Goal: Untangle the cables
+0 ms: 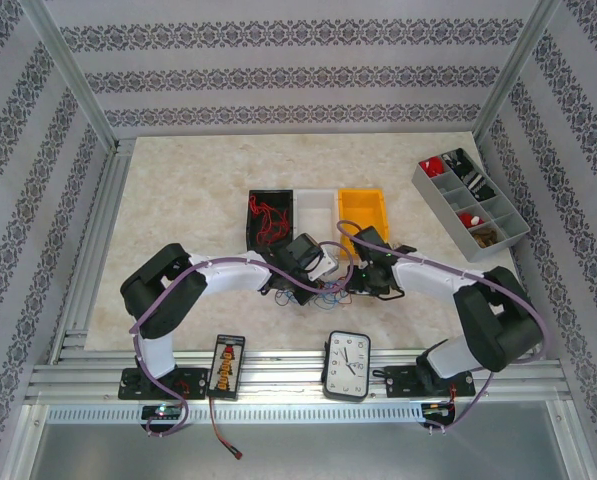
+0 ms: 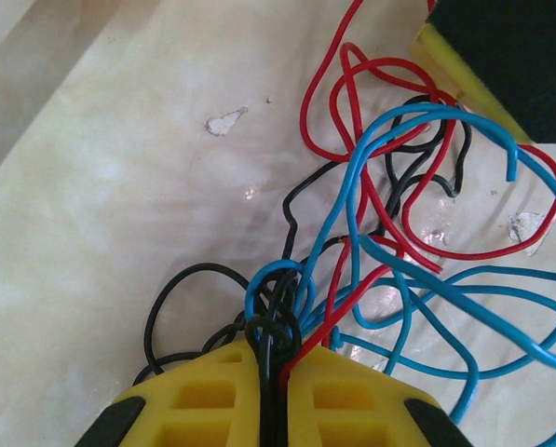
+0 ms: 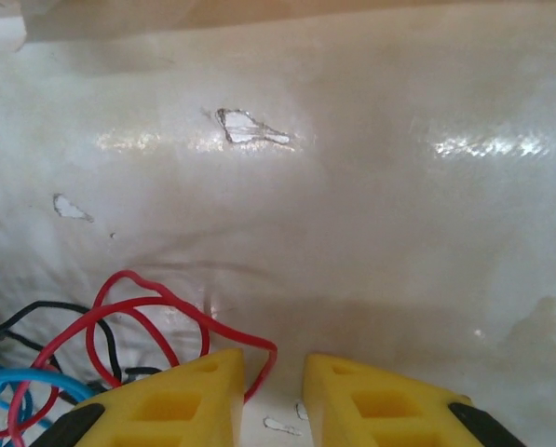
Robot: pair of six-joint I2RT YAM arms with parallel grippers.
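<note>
Left claw (image 2: 273, 365), clamped on the cables (image 2: 357, 237) just in front of the bins, apparently anchors the knot while the right claw (image 3: 273, 377), jaws apart, sits around a red loop (image 3: 128, 276).

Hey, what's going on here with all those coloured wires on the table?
Two robot arms are working on a tangle of thin red, blue and black cables lying on the table. The left gripper is clamped shut on several strands at the knotted part. The right gripper is down close to the table with its jaws apart and a red loop between them, just beside one finger. The cables are not yet untangled.
</note>
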